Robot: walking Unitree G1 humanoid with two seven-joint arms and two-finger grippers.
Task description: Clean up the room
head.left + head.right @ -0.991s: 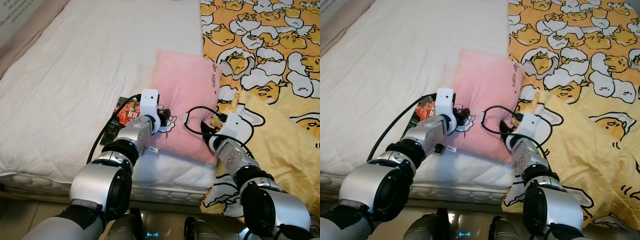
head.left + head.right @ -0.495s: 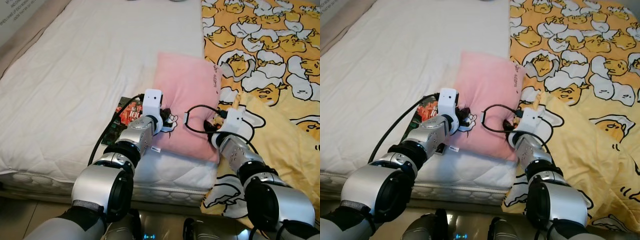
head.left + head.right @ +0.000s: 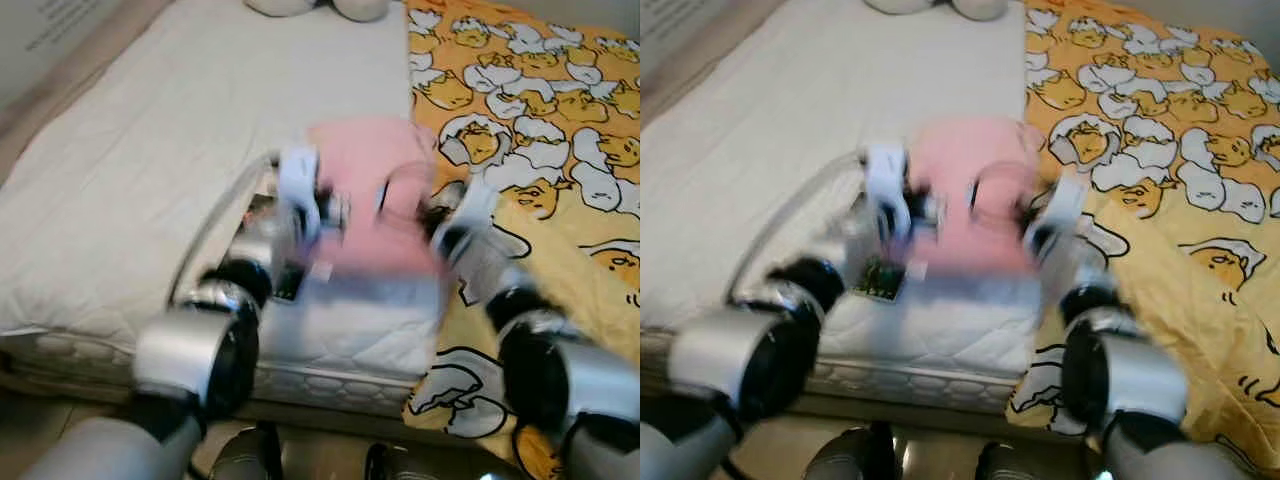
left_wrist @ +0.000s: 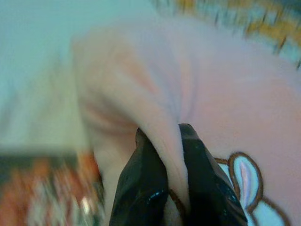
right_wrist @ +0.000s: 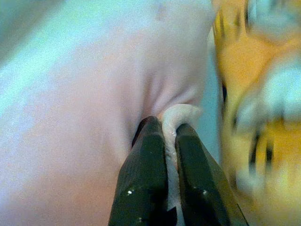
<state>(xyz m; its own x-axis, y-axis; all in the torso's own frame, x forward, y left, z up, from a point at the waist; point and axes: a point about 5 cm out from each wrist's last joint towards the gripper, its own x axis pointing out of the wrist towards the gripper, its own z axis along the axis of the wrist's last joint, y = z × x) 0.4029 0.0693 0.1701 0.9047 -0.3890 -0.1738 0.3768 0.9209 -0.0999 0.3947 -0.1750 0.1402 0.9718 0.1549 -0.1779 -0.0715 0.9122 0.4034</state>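
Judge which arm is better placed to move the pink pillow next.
Neither alone: the left claw pinches the pink pillow at its left edge, and the right claw pinches its right edge. With both gripped, a two-arm lift looks best placed.

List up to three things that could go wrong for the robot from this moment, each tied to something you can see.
1. Each gripper, left and right, pinches only a thin fold of the pink pillow, so the fabric might slip free.
2. A red and dark green book lies right beside the pillow on the white mattress; it could be dragged off the edge.
3. The loose black cable by the right wrist might snag.
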